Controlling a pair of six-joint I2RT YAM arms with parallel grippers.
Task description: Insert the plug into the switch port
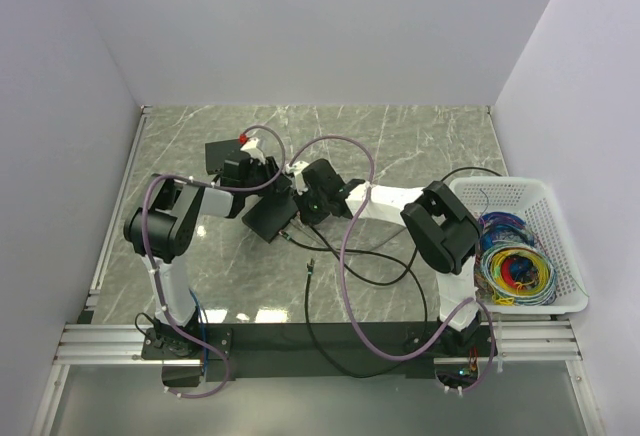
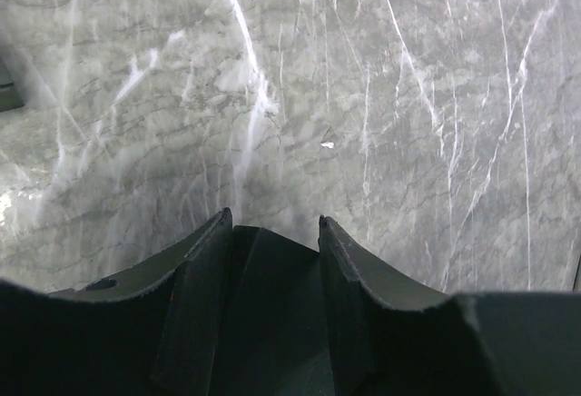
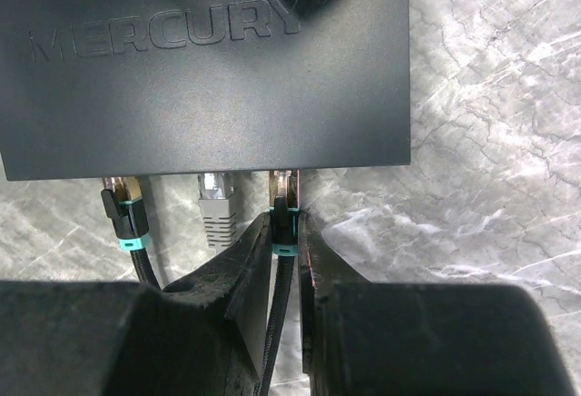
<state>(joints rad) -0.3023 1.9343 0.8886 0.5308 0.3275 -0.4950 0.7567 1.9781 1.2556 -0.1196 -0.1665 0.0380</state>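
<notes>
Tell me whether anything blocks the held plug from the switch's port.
Nothing visible does. The plug, pinched in the right claw, meets the switch edge; a grey connector and a black connector sit to its left, apart.

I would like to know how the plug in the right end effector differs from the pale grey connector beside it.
The plug has a black boot with a teal band; the grey connector is pale all over. The right end effector clamps the plug; the grey connector sits outside its fingers. A black braided cable trails from the plug; none shows behind the grey connector. Both point into the switch at its port edge.
</notes>
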